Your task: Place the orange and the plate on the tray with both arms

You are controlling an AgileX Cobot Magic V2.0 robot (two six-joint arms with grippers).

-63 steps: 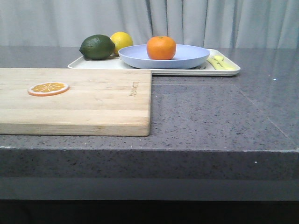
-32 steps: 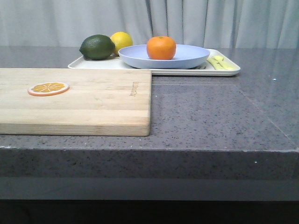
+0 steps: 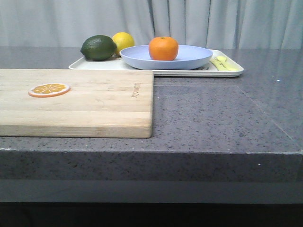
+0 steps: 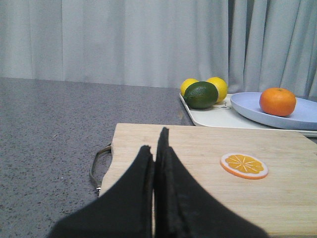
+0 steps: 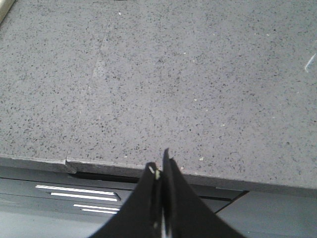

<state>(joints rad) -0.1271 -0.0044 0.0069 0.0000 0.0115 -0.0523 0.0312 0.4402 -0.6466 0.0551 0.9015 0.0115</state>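
Writing burned into the cutting board (image 3: 94, 101) is too small to read; both hands (image 4: 156, 148) (image 5: 159, 168) are clenched, empty.

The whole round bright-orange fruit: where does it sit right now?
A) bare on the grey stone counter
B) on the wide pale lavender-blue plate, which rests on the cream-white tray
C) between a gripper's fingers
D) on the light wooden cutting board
B: the orange sits on the plate, itself on the tray.

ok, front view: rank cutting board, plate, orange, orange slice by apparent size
1. Cutting board
2. Plate
3. Orange slice and orange: similar; the slice is nearer the camera and seen edge-on, so unranked.
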